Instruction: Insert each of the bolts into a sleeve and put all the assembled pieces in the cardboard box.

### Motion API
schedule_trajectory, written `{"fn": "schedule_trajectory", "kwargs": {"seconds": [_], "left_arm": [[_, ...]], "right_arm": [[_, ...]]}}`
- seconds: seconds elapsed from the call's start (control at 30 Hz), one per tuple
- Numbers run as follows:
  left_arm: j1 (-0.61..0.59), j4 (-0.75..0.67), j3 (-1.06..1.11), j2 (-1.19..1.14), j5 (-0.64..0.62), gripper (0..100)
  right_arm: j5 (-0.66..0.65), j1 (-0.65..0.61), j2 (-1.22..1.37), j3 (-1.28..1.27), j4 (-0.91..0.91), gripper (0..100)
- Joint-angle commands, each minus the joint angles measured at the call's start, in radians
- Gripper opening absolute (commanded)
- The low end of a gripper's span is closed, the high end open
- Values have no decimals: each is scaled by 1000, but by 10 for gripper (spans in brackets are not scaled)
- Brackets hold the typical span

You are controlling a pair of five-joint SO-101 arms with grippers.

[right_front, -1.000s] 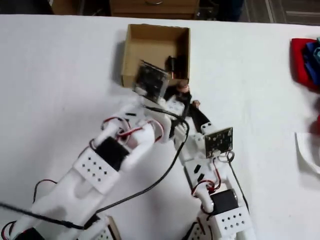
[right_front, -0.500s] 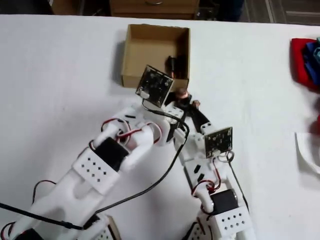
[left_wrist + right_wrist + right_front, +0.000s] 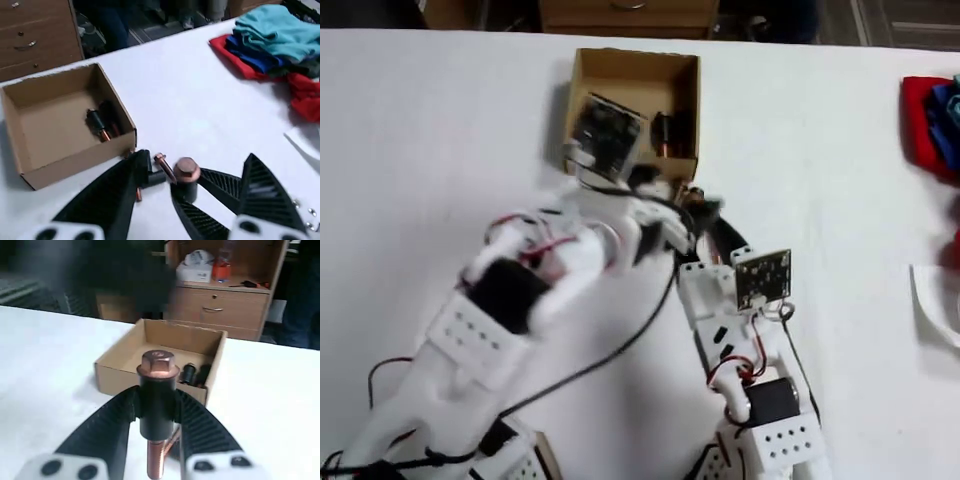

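My right gripper (image 3: pixel 157 400) is shut on a black sleeve (image 3: pixel 157 407) held upright, with a copper bolt (image 3: pixel 157 365) seated in it and the shank poking out below. In the left wrist view this piece (image 3: pixel 186 172) stands between the wide-open jaws of my left gripper (image 3: pixel 197 159). A second copper bolt (image 3: pixel 162 166) leans beside it. The cardboard box (image 3: pixel 582 100) sits just beyond both grippers, with assembled pieces (image 3: pixel 660 133) against its right wall. From above, the left gripper (image 3: pixel 655 185) is at the box's front wall and the right gripper (image 3: pixel 705 210) just right of it.
A pile of red, blue and teal cloth (image 3: pixel 932 115) lies at the table's right edge, with a white object (image 3: pixel 935 305) below it. Wooden drawers (image 3: pixel 220 310) stand beyond the table. Open white tabletop stretches left of the box.
The left arm has swung left and toward the box, its wrist camera now over the box's front wall. The right arm has stayed in place, holding the sleeve and bolt.
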State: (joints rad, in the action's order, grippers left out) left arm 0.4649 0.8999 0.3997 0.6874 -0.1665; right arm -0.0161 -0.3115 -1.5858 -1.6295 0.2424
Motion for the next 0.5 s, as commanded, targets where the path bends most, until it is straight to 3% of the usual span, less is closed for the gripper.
{"fn": "schedule_trajectory", "kwargs": {"seconds": [0.0,0.1,0.23,0.3,0.47], "left_arm": [[-137,69,-139,12,5,305],[-295,180,-159,12,64,305],[-453,238,-44,11,348,305],[-514,195,59,11,420,302],[-597,-44,302,11,427,177]], "right_arm": [[9,48,5,72,48,22],[9,82,19,193,140,22],[3,84,216,466,180,22],[5,82,406,632,206,22],[9,70,961,1163,384,22]]}}
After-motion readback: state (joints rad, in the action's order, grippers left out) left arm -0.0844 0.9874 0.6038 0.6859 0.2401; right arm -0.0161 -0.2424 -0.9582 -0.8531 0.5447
